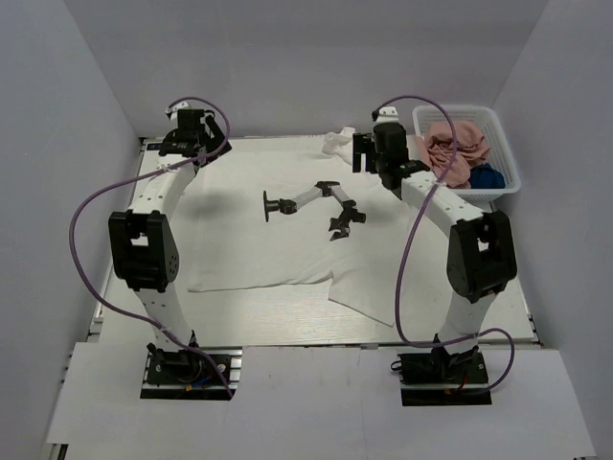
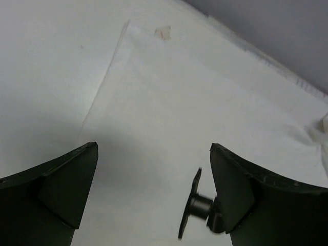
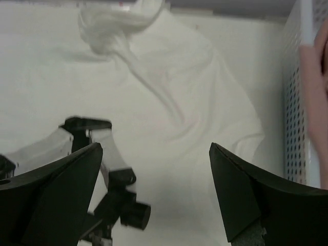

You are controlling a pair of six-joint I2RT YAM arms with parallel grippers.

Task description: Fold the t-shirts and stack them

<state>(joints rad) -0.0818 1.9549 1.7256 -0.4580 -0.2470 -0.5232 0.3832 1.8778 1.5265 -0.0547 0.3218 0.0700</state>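
Both sets of jaws are wide apart with nothing in them. The left jaws sit over the upper left corner of the white t-shirt, and the right jaws sit over its top edge right of centre, just left of the basket. The shirt is spread across the worktop with the black print face up mid-frame. It's mostly flat, apart from a bunched lump at the top edge right by the right jaws and a flap kicked out at lower right. The pink t-shirt and navy t-shirt are in the basket, so my read is shirt one, flatten/first-fold stage, nothing stacked. For a clean fold, sort the lump first: pinch it with the right jaws and draw it toward the upper right until that edge lies straight, otherwise it gets folded in as a ridge. Then pinch both ends of one edge at matching height, single layer only, low enough to catch cloth rather than skate over it. Move both arms at equal pace so the crease runs straight, and lay the edge down rather than dropping it. Mind the right arm near the basket wall, there's little room. In the left wrist view the shirt's edge runs clean from upper centre down to the left, which makes a good reference line.
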